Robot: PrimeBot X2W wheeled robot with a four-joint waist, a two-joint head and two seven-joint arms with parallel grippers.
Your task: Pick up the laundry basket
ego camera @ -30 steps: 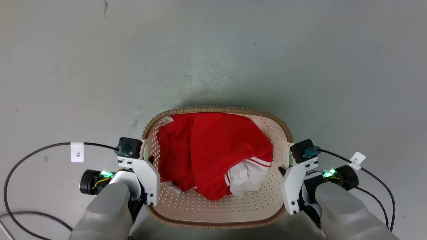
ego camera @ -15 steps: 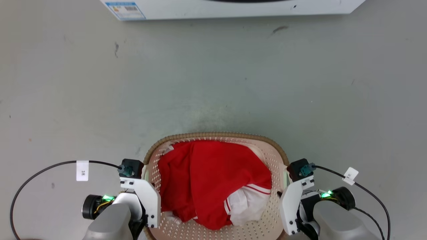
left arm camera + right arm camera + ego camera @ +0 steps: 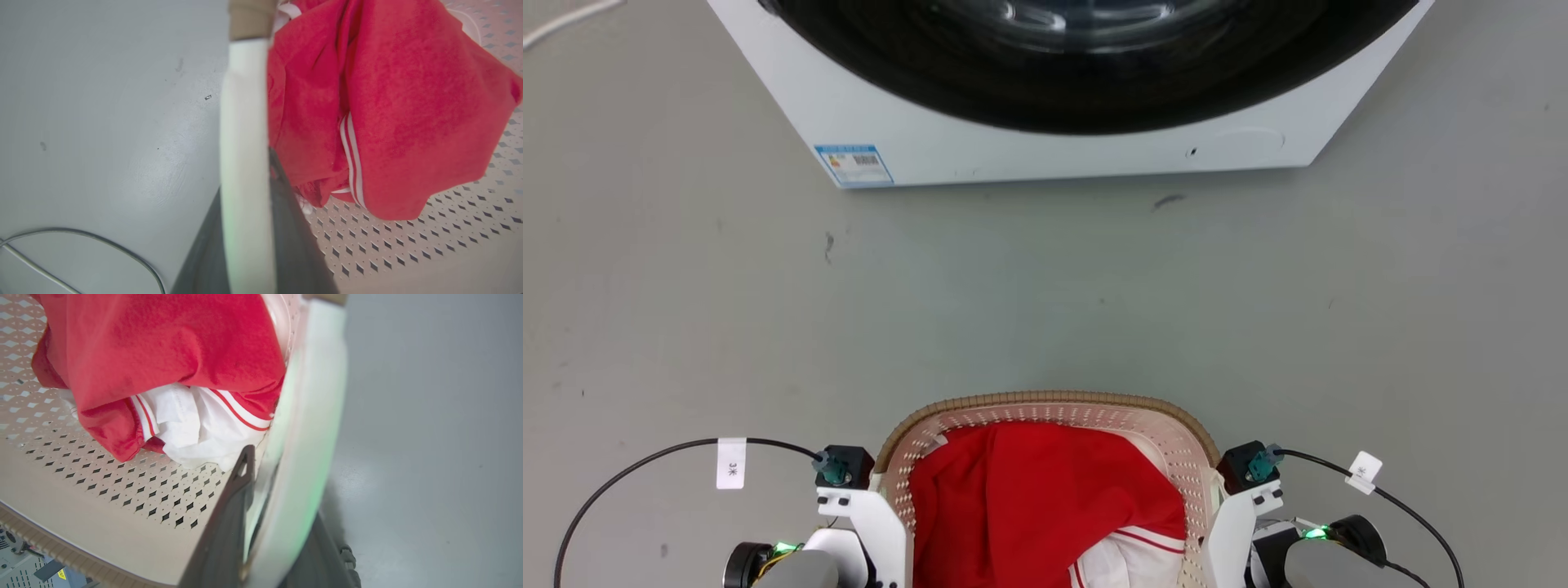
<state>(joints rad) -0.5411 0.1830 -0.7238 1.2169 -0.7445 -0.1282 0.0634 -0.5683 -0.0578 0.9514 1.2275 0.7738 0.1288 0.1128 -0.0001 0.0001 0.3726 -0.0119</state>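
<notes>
"At the bottom middle of the left wrist view, the left gripper [image 3: 245,175] is clamped on the laundry basket [image 3: 1045,400], one finger on each side of its white handle [image 3: 244,102]. Is it lifted?"

"Probably. The basket sits bottom centre in the head view with a red garment [image 3: 1029,490] inside, and the right gripper [image 3: 286,490] pinches the right handle [image 3: 312,396]. It seems already raised."
</notes>
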